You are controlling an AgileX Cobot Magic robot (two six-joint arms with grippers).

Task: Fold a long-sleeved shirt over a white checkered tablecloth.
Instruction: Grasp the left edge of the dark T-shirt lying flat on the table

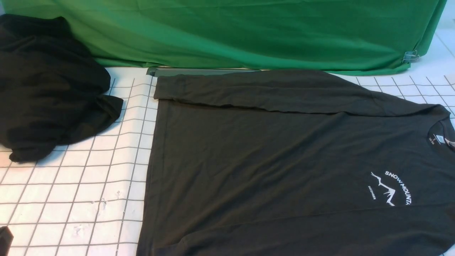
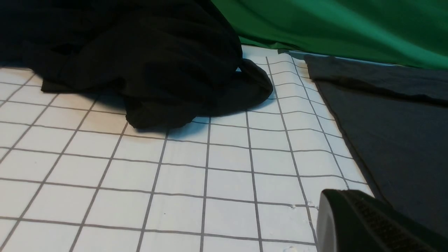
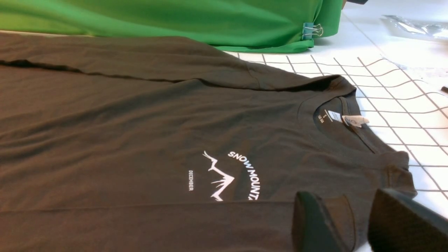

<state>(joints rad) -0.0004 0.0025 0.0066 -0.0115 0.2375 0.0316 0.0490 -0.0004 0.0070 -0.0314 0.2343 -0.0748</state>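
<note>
Honestly, with my right end effector (image 3: 344, 201) parted over the shoulder of the shirt (image 1: 270, 160) and the left end effector (image 2: 346, 217) closed empty beside its hem, I fear a one-layer pinch dragging it askew on the tablecloth (image 1: 89, 185).

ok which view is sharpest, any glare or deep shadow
Right wrist view: sharpest, print on the shirt readable, right tool blurred up close. Left wrist view: black cloth heap loses detail, soft shadow on the tablecloth. Front view: soft, no strong glare.
</note>
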